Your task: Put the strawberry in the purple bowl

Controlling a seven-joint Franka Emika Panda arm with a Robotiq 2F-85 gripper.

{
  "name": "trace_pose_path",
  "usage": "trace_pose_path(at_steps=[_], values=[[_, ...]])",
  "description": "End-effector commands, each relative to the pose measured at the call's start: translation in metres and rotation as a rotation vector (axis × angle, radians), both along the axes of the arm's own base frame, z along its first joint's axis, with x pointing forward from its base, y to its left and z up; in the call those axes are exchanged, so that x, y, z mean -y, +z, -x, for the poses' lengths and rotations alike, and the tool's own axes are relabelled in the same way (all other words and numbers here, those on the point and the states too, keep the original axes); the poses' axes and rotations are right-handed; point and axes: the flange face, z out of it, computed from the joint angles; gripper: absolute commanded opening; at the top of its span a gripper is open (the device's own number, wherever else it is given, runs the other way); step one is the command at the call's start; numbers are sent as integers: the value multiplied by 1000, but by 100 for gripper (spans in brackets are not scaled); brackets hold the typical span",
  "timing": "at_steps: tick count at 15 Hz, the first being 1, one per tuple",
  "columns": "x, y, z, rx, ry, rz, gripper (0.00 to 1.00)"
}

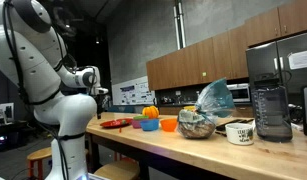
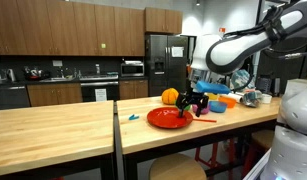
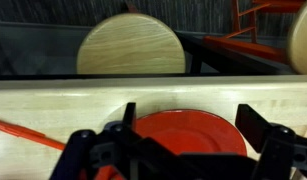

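Note:
My gripper (image 3: 193,125) is open, its two dark fingers wide apart just above the flat red plate (image 3: 188,132). In both exterior views the gripper (image 2: 193,104) (image 1: 100,95) hangs over the plate (image 2: 165,118) (image 1: 116,123) near the counter's end. The small bluish-purple bowl (image 2: 219,106) (image 1: 148,125) stands further along the counter, beside the orange bowl (image 2: 231,101) (image 1: 169,124). I cannot make out the strawberry in any view; nothing shows between the fingers.
A round orange fruit (image 2: 170,96) sits behind the plate. A thin orange-red stick (image 3: 23,133) lies on the counter beside the plate. A bag (image 1: 205,110), a mug (image 1: 239,131) and a water bottle (image 1: 271,100) stand further along. A round wooden stool (image 3: 130,45) stands below the counter edge.

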Motion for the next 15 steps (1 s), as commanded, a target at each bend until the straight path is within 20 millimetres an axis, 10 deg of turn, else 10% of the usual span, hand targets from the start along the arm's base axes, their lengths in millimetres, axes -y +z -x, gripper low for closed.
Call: trace_pose_path(at_steps=[1, 15], values=[[0, 1, 0, -1, 0, 0, 100], [1, 0, -3, 2, 2, 18, 100]])
